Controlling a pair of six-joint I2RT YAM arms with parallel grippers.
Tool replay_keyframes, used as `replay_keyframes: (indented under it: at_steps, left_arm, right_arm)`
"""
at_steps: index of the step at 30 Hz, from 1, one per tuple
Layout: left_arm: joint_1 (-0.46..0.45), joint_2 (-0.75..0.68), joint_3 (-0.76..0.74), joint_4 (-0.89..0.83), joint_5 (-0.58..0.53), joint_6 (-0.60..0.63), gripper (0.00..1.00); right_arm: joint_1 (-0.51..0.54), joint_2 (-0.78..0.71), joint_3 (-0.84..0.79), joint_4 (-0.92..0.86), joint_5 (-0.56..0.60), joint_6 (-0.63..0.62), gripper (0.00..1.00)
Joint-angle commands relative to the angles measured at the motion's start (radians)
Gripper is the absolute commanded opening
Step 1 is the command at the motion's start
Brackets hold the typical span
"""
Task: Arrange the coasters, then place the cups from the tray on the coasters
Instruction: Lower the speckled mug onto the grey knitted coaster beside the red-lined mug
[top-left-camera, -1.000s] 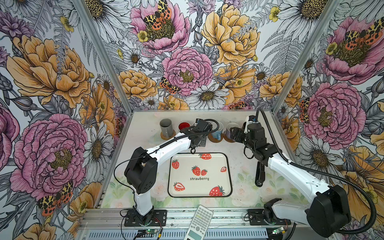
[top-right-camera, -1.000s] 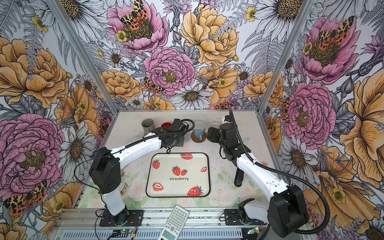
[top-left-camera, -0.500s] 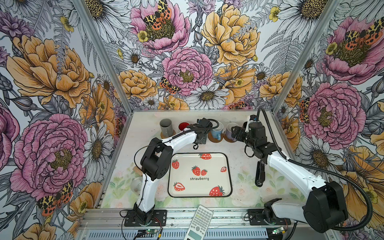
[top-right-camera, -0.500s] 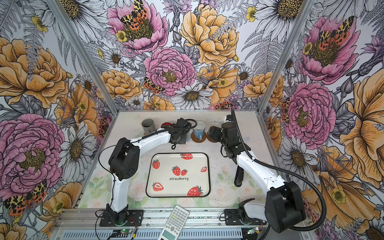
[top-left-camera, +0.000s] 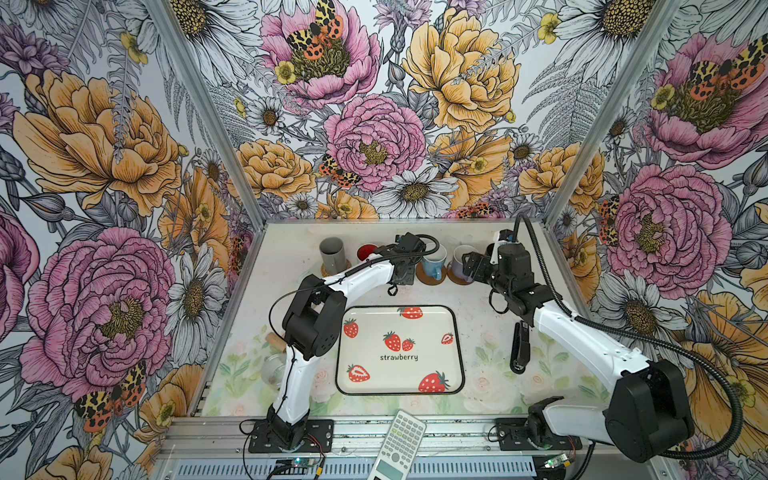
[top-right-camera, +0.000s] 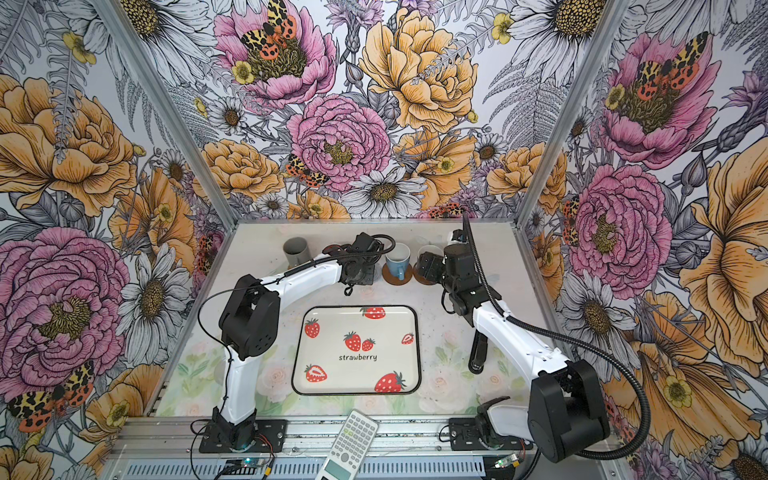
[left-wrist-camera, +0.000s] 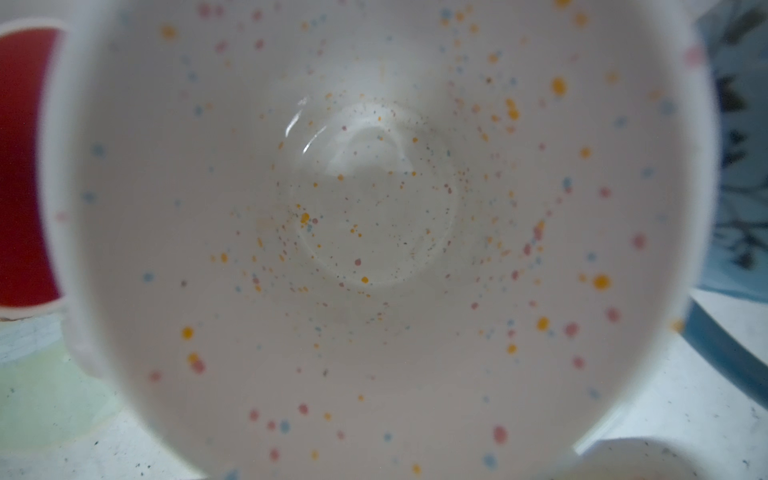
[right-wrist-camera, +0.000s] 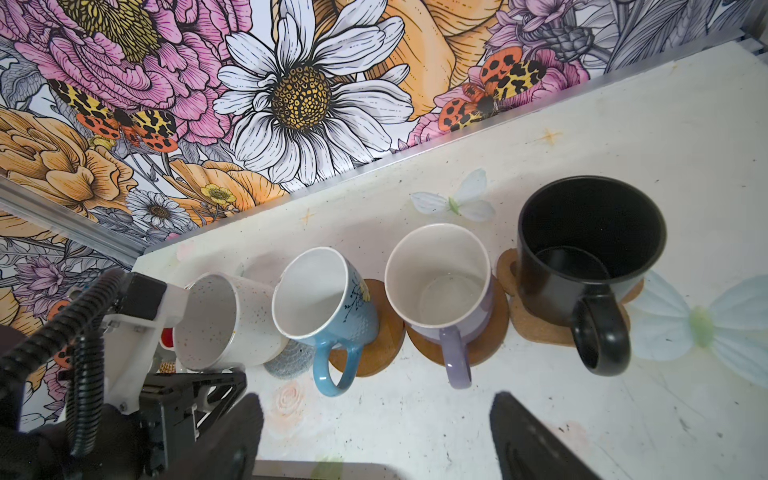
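— Now, where is the white speckled mug (right-wrist-camera: 224, 320) seen?
— It is held tilted in the far row, between the red-lined mug (top-left-camera: 368, 251) and the light blue mug (right-wrist-camera: 324, 307). Its base is seen right at the blue-grey crochet coaster (right-wrist-camera: 291, 361); whether the two touch cannot be told. The left wrist view is filled by its dotted inside.
— How are the fingers of the left gripper (top-left-camera: 402, 272) set?
— They are drawn close and pinched on that mug; the spot gripped is hidden.
— And the right gripper (right-wrist-camera: 378, 399)?
— Its fingers (right-wrist-camera: 245, 432) are spread wide over bare table, near the lavender mug (right-wrist-camera: 444, 291).
— What is set on coasters?
— The light blue mug is stood on a brown disc (right-wrist-camera: 386, 332), the lavender mug on a second brown disc (right-wrist-camera: 490, 328), and the black mug (right-wrist-camera: 590, 249) on the paw-shaped coaster (right-wrist-camera: 523, 320). The tall grey mug (top-left-camera: 332, 253) is placed at the row's left end.
— And the tray (top-left-camera: 399, 376)?
— It is laid in the near middle of the table, between the two arms, well apart from the row.
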Motion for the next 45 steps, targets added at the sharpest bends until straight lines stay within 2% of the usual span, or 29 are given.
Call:
replay_keyframes:
  at_steps: [1, 45]
  left_arm:
    - [0.008, 0.000, 0.038, 0.069, 0.001, 0.011, 0.00]
    - [0.009, 0.016, 0.076, -0.004, -0.005, 0.014, 0.00]
  right_arm:
    - [-0.007, 0.017, -0.010, 0.031, -0.014, 0.004, 0.88]
    - [-0.019, 0.030, -0.012, 0.043, -0.036, 0.010, 0.87]
